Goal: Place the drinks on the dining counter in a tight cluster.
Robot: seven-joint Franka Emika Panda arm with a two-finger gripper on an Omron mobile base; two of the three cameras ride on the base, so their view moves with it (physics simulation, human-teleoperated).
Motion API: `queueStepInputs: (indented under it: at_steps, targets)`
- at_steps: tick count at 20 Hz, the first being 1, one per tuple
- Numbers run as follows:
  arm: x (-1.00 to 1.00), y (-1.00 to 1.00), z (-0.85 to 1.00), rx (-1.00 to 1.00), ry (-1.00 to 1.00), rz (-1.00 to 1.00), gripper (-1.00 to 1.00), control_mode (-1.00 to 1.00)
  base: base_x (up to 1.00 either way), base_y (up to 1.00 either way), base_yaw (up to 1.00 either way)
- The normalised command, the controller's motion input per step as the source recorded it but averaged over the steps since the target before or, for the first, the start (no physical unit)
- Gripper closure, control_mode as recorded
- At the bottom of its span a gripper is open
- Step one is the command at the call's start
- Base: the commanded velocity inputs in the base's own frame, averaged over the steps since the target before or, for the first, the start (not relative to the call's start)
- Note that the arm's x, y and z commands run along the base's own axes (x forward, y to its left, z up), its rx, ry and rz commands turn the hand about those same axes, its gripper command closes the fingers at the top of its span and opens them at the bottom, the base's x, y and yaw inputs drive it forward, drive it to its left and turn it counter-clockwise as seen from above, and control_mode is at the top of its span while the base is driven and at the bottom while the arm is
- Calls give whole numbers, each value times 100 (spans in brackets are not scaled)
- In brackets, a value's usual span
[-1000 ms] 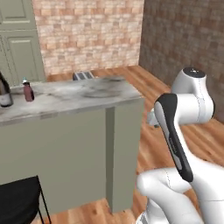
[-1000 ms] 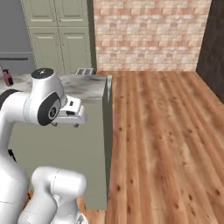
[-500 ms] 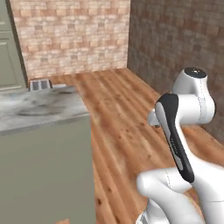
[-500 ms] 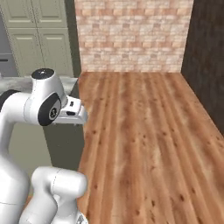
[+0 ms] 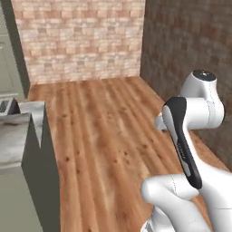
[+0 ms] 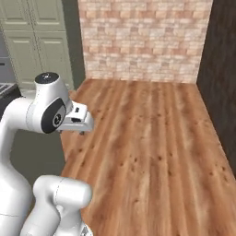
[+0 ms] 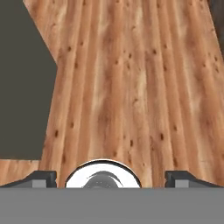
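Wooden plank floor (image 5: 104,136) spans the room to a brick wall (image 5: 77,36), dark wall on the right; marble worktop (image 5: 18,131) corner on its sage-green wall at the left edge of the left base view, no bottles visible on that part; gripper (image 7: 111,177) points down over bare floor, tips spread wide apart, nothing between them.
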Motion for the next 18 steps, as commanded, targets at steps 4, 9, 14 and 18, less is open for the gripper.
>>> queueStepInputs:
  at_steps: [4, 9, 14, 18]
  targets:
    - [0, 0, 0, 0, 0, 0, -100, 100, 94, -66, 64]
    - [0, 0, 0, 0, 0, 0, -100, 100, 91, -67, 66]
    - [0, 0, 0, 0, 0, 0, -100, 100, 100, -75, 64]
    - [0, 0, 0, 0, 0, 0, -100, 100, 100, -77, 63]
